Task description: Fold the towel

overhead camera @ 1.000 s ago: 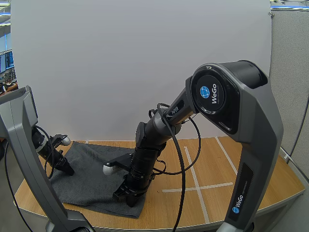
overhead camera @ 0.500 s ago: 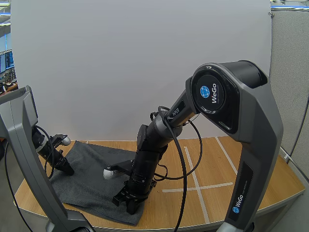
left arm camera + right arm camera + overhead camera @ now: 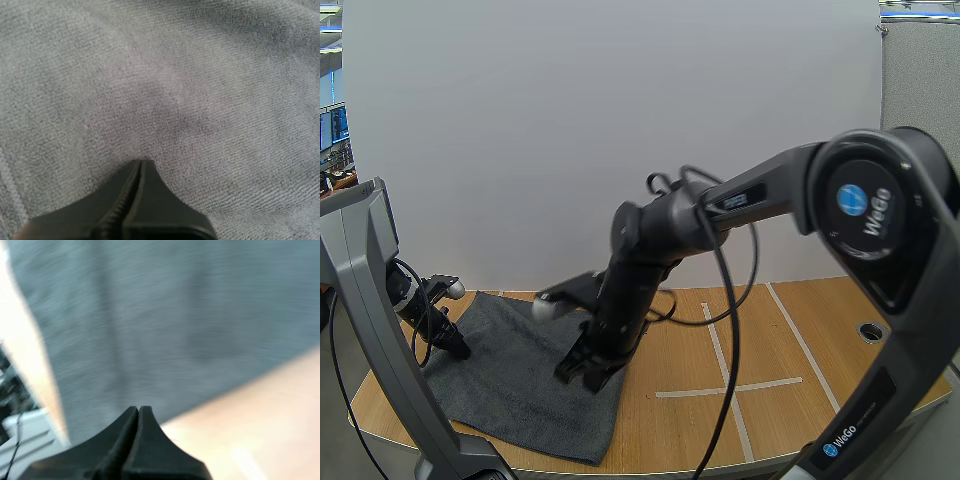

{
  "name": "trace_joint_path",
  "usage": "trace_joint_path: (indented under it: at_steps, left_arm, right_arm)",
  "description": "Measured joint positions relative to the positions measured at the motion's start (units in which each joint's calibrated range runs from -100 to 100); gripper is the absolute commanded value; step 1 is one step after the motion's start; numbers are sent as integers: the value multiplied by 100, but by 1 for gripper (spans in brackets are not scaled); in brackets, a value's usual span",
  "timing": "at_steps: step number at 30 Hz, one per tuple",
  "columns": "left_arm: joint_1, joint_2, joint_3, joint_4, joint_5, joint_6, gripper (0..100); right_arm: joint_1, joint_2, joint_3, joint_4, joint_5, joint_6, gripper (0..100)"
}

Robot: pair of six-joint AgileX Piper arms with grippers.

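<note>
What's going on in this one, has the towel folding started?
Two robot arms are at a grey towel that lies spread out on the wooden table, with no fold visible in it yet. The left gripper is down at the towel's left side, fingers together. The right gripper, also shut, hangs by the towel's right edge, gripping nothing.

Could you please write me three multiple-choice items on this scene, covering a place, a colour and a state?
1. Where on the table does the towel lie? A left part; B right part; C far right corner.
2. What colour is the towel? A red; B dark grey; C white.
3. The right gripper is: A open; B holding a cup; C shut.
Answers: 1 A, it covers the table's left side in the high view; 2 B, the cloth is grey in every view; 3 C, it shows as one dark wedge.
</note>
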Motion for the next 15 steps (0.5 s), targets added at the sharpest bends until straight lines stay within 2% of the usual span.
trace_joint_path:
  at_steps: [3,7,13,14,15]
  left_arm:
    - [0,0,0,0,0,0,0]
    - [0,0,-12,0,18,0,0]
    - [0,0,-10,0,31,0,0]
    - [0,0,-15,0,31,0,0]
    - [0,0,-15,0,31,0,0]
  right_arm:
    - [-366,-12,0,-47,-338,94,0]
    - [-623,12,0,68,-611,91,0]
    - [-795,27,0,296,-867,-28,0]
    - [-848,57,0,406,-914,-67,0]
    - [-934,161,0,876,-1073,-397,0]
